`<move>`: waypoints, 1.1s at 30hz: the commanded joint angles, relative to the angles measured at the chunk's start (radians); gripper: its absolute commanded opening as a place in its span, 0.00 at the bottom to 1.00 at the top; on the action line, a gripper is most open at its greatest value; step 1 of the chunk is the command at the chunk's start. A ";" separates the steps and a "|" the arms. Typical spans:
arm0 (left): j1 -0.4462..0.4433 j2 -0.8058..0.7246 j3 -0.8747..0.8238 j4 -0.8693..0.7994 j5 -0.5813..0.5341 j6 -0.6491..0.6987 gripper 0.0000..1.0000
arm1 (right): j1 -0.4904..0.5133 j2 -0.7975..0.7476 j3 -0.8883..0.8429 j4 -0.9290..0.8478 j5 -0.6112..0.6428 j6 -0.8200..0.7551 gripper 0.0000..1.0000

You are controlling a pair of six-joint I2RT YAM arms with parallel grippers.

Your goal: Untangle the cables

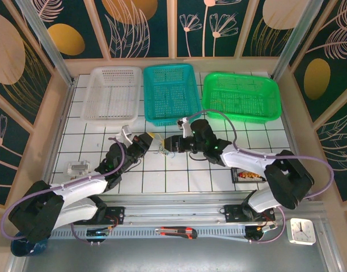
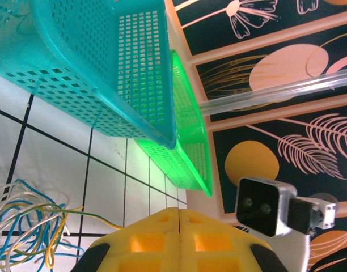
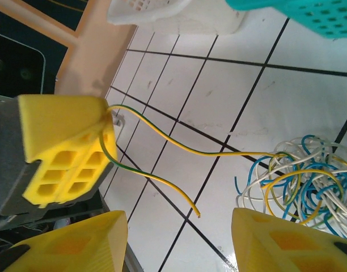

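Right wrist: our left tool (image 3: pixel 104 126) pinches one strand of the cables (image 3: pixel 303 182); right tool (image 3: pixel 179 226) gapes beside them, teal basket (image 3: pixel 309 14) near.

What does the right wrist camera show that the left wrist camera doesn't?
Right wrist view: the left gripper from outside, shut on the yellow wire, the open right gripper, and the white basket. Left wrist view: the green basket and a camera module. Shared: the cable tangle, the teal basket and the tiled table.
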 commanded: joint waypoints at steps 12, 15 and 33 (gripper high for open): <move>0.006 -0.019 -0.027 0.070 -0.027 -0.071 0.00 | 0.020 0.096 0.031 0.111 -0.056 0.036 0.51; 0.006 -0.019 -0.027 0.071 -0.028 -0.069 0.00 | 0.019 0.108 0.032 0.127 -0.065 0.045 0.50; 0.006 -0.008 -0.043 0.080 -0.035 -0.068 0.00 | 0.015 0.087 0.061 0.106 -0.075 0.040 0.00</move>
